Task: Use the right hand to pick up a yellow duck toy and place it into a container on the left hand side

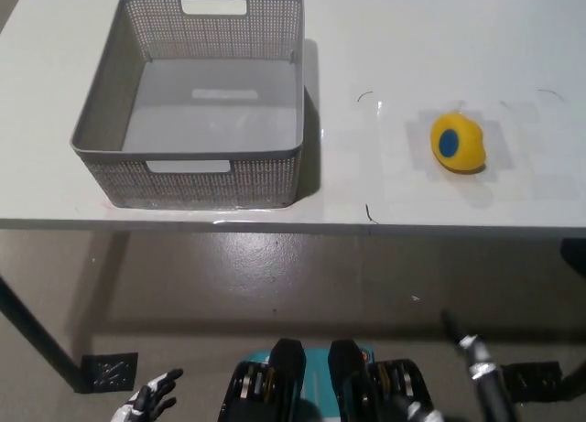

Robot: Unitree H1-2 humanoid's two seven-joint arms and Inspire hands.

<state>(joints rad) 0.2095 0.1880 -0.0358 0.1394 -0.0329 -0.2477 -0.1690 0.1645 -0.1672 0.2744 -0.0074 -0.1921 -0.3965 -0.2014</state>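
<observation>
Grey perforated plastic forms the container (197, 120), a square basket with cut-out handle slots that sits on the left part of the white table (385, 37), close to the near edge and with nothing inside it. Below it, at the picture's lower left and well under table height, the white left hand (146, 400) rests with its fingers spread apart and nothing in them. Further right, the yellow duck toy (459, 142) lies on the bare tabletop, well apart from the basket, its rounded body showing a blue disc on the side facing up; its beak and head cannot be made out from this angle. At the lower right, only part of the black right arm (482, 383) shows, low and short of the table edge; the right hand is not visible enough to tell whether its fingers are apart or closed. The pick has not begun. The likely trouble is the duck's smooth, rounded shape: an off-centre closing of the fingers could squirt it sideways or roll it toward the near edge. The carry leftward must also clear the basket's tall right wall, or the toy could be knocked loose outside it. No brand, label or readable writing appears anywhere.
</observation>
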